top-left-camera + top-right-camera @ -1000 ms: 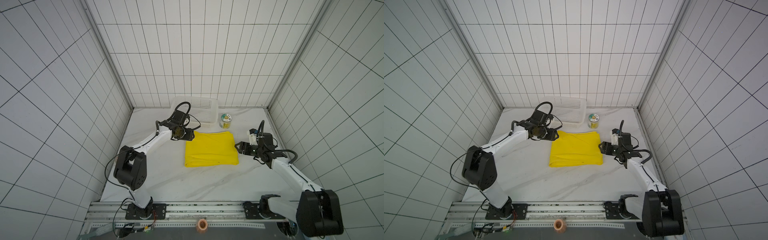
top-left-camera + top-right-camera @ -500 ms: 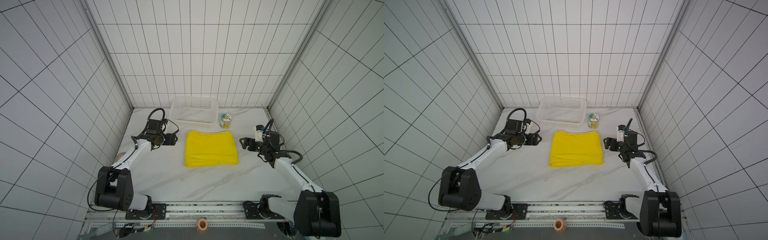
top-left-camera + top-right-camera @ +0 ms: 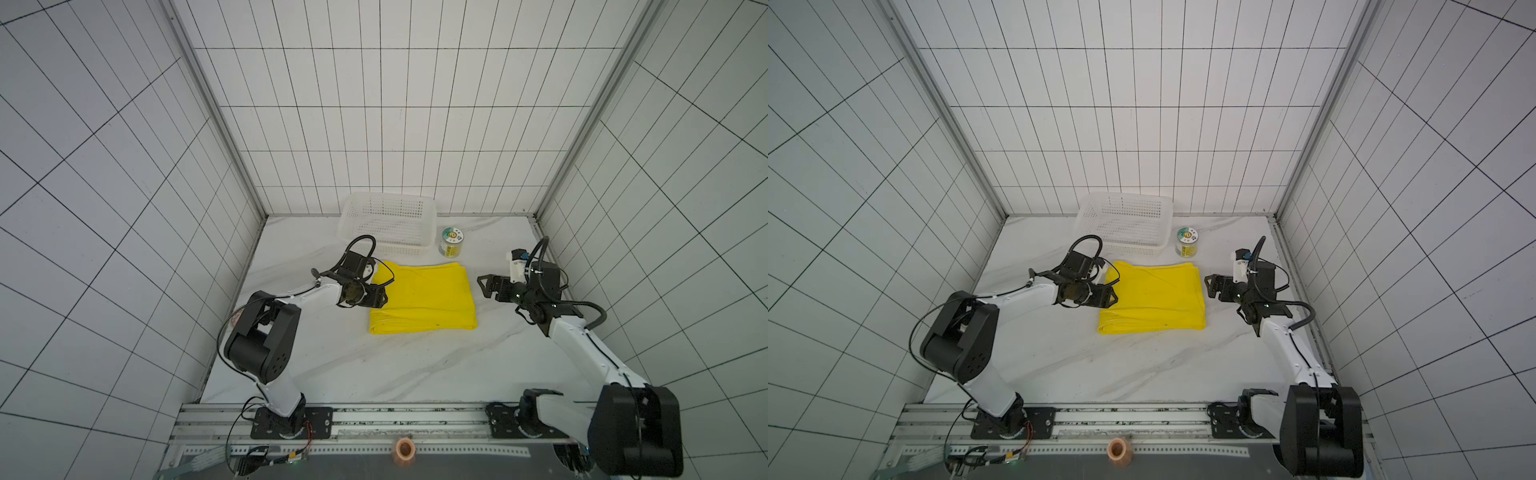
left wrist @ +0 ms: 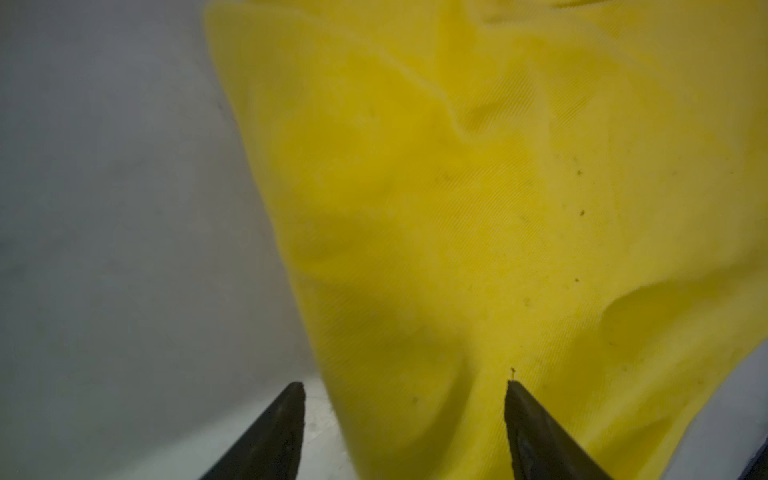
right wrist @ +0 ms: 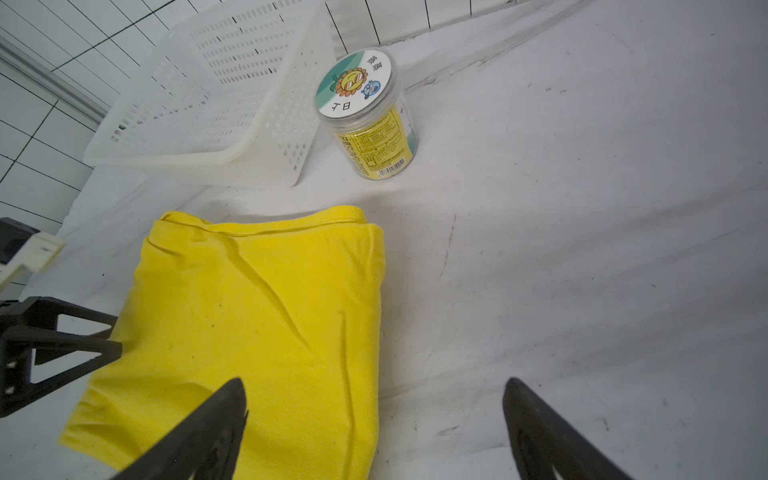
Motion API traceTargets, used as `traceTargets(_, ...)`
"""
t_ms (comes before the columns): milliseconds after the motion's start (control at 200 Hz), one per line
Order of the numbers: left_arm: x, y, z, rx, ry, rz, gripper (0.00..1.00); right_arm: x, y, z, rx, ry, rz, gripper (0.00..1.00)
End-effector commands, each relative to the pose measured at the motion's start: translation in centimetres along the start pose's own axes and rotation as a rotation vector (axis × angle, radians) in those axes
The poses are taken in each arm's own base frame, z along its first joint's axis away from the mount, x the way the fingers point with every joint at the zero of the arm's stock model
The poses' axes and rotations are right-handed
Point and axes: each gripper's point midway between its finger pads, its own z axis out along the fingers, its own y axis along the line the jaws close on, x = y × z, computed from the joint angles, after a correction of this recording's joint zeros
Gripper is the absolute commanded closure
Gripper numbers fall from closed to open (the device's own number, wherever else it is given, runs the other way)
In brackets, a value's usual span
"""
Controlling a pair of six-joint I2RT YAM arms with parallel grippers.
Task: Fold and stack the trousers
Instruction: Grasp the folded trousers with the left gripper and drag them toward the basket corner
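Label stuff first: the small clear plastic jar point(image 5: 365, 120) has a round lid sticker with a cartoon sunflower in sunglasses, a little blue critter and a few Chinese characters. Its yellow side label carries a barcode and print too tiny to read. Only the right wrist view gives you that. In both top views the jar point(image 3: 451, 243) is just a small can beside the right end of the white perforated plastic basket point(image 3: 407, 249) at the far wall.

The bright yellow cloth trousers point(image 3: 428, 297) lie folded into a flat rectangle mid-worktop, just near of the basket. The long side runs left to right, and I can't tell which end is the waist. The right wrist view shows a rounded fold along their right edge point(image 5: 249, 324) and a seam at the far edge.

The left end effector point(image 3: 382, 298) sits over the trousers' left edge. In its wrist view point(image 4: 405, 386) the jaws stand apart with nothing pinched, cloth edge between the tips. The right end effector point(image 3: 484, 286) is spread wide and empty, just right of the trousers over the white marbled worktop point(image 3: 374, 365).
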Motion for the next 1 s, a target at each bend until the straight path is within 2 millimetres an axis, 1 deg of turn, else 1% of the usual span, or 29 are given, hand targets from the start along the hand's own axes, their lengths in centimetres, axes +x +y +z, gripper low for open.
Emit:
traceTargets(0,-1.0,0.4,1.1,-0.035,-0.016,-0.034,0.44,-1.7,0.6,-0.7,-0.014,-0.037,-0.041,0.04)
traceTargets(60,-0.7,1.1,1.5,-0.071,0.003,-0.038,0.63,-1.6,0.5,-0.7,-0.008,-0.035,-0.043,0.05)
traceTargets(100,-0.4,1.8,1.6,-0.111,0.019,-0.038,0.73,-1.5,0.4,-0.8,-0.004,-0.031,-0.042,0.04)
traceTargets(140,0.0,2.9,1.5,-0.170,0.045,-0.042,0.80,-1.4,0.4,-0.8,-0.002,-0.029,-0.042,0.05)
traceTargets(185,0.1,4.1,1.0,-0.238,0.065,-0.046,0.83,-1.4,0.3,-0.9,0.004,-0.029,-0.041,0.05)
traceTargets(320,0.1,8.7,-2.2,-0.382,0.075,-0.089,0.84,-1.2,0.2,-1.0,0.009,-0.025,-0.040,0.05)
traceTargets(485,0.4,16.3,-6.6,-0.547,0.093,-0.186,0.84,-1.2,0.4,-0.9,0.000,-0.021,-0.037,0.05)
traceTargets(625,0.4,22.0,-9.9,-0.685,0.077,-0.281,0.84,-1.3,0.5,-0.7,-0.011,-0.011,-0.041,0.05)
traceTargets(740,0.6,26.7,-12.2,-0.783,0.066,-0.378,0.84,-1.5,0.7,-0.5,-0.019,-0.006,-0.045,0.05)
traceTargets(850,0.0,30.6,-14.3,-0.844,0.028,-0.469,0.84,-1.3,0.7,-0.6,-0.018,-0.003,-0.044,0.05)
traceTargets(915,-1.0,32.5,-15.6,-0.880,0.003,-0.493,0.84,-1.2,0.6,-0.8,-0.013,-0.002,-0.043,0.05)
traceTargets(995,-2.2,34.3,-16.1,-0.898,-0.011,-0.516,0.84,-0.9,0.6,-0.9,-0.010,0.002,-0.042,0.06)
